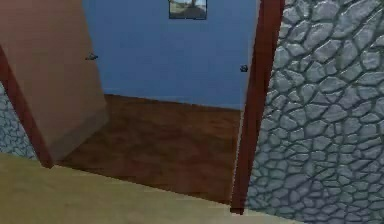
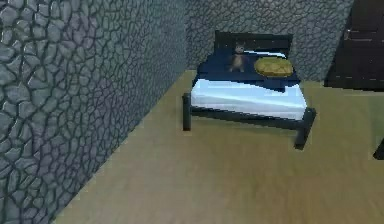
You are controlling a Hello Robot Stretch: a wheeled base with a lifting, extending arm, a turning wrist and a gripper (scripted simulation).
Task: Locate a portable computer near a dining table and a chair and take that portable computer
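An open doorway lies ahead in the forward view. Beyond it is a room with a blue wall and a dark wooden floor. A small framed picture hangs high on that blue wall. In the arm side view a bed with a dark frame, a white mattress and a blue cover stands against the far stone wall. On the bed lie a round yellow cushion and a small brown thing.
A tan door swings inward on the doorway's left. A red-brown door frame and a stone wall bound its right. A stone wall runs along the arm side view's left. A dark wooden door stands at top right, beyond a light floor.
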